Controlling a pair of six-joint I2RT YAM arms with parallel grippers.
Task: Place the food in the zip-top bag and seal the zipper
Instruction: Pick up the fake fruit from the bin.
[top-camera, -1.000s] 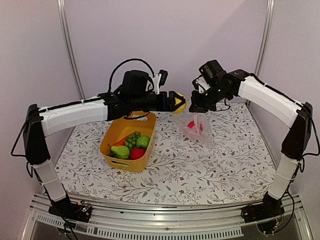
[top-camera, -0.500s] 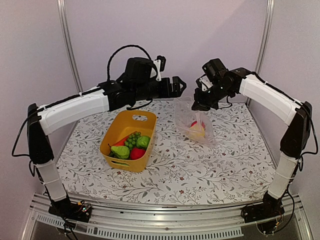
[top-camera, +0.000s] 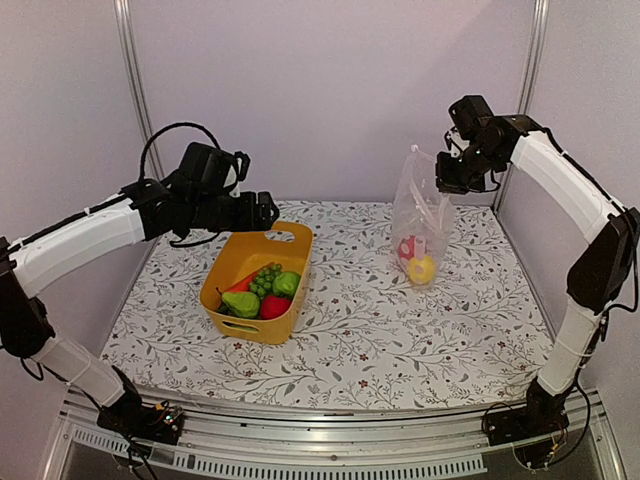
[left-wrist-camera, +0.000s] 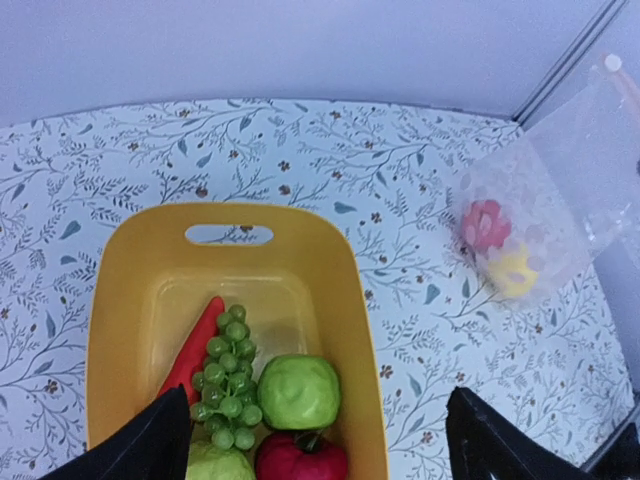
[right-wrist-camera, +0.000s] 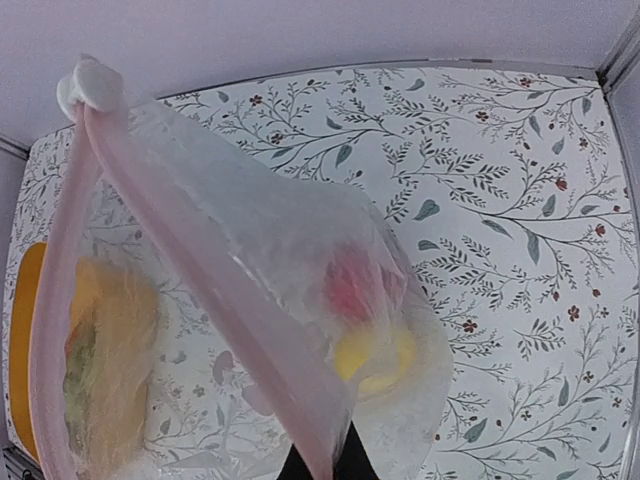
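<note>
The zip-top bag (top-camera: 420, 215) hangs upright from my right gripper (top-camera: 445, 176), which is shut on its top edge at the back right. A red piece (top-camera: 408, 247) and a yellow piece (top-camera: 422, 268) lie in its bottom, which rests on the table. In the right wrist view the zipper (right-wrist-camera: 200, 260) runs diagonally up from my fingers, with the red piece (right-wrist-camera: 350, 285) and the yellow piece (right-wrist-camera: 375, 350) behind it. My left gripper (top-camera: 262, 210) is open and empty over the far end of the yellow basket (top-camera: 222, 268). The basket holds green grapes (left-wrist-camera: 225, 380), a green round piece (left-wrist-camera: 298, 392), a red piece (left-wrist-camera: 300, 458), a red chili pepper and a pale green piece (left-wrist-camera: 215, 465).
The floral tablecloth (top-camera: 380, 340) covers the table. Metal frame posts (top-camera: 135, 90) stand at the back corners, and the right wall is close to the right arm. The bag also shows in the left wrist view (left-wrist-camera: 560, 190) at the right.
My left gripper let the yellow piece drop into the bag and drew back left to over the basket. My right gripper lifted the bag's top up and to the right.
</note>
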